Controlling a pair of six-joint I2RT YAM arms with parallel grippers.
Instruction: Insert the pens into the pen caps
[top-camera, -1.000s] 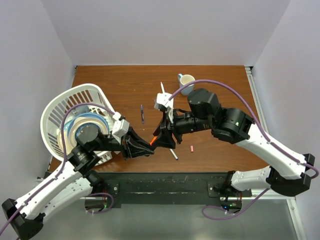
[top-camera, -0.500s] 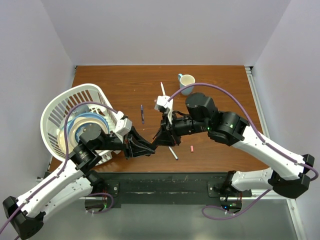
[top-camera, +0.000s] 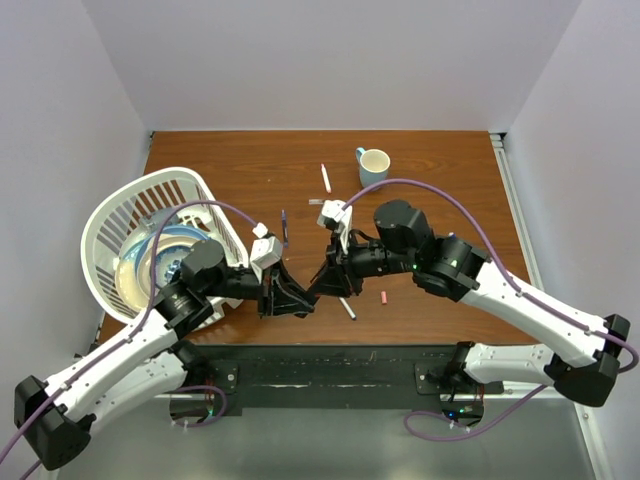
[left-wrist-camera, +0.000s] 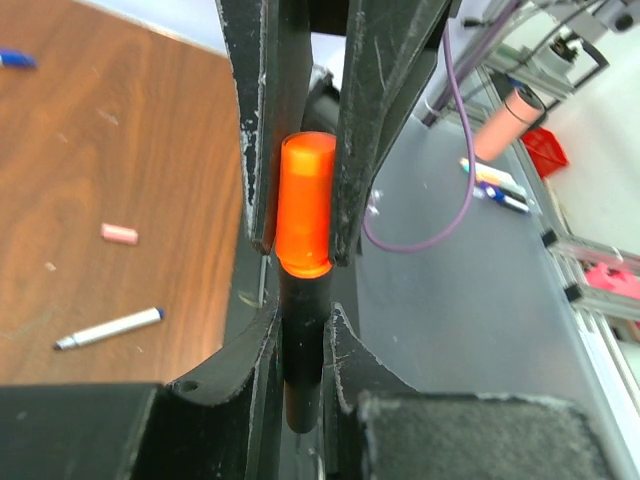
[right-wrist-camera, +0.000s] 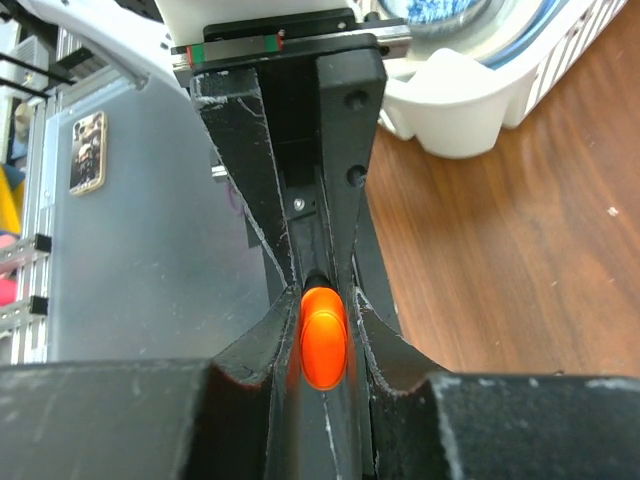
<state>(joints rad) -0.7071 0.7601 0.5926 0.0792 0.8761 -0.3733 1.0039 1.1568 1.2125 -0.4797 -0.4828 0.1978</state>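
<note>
Left end effector (left-wrist-camera: 303, 325) is clamped on the black highlighter (left-wrist-camera: 300, 390) barrel. Right end effector (right-wrist-camera: 322, 315) is clamped on the orange cap (left-wrist-camera: 305, 200). Both parts are held above the table (left-wrist-camera: 120, 150) near its front edge, cap meeting barrel end-on.

Handling: probably light, rigid, smooth plastic that may slip axially. Grip mid-barrel and the cap sides, and keep the axes aligned.

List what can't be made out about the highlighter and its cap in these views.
- Left wrist: how deep the black highlighter sits in the orange cap; the cap's opaque wall hides the tip.
- Top external: both are hidden where the left tool and right tool meet over them.
- Right wrist: the highlighter's barrel, hidden behind the cap's end.
- Top external: what the mug holds, too small.
</note>
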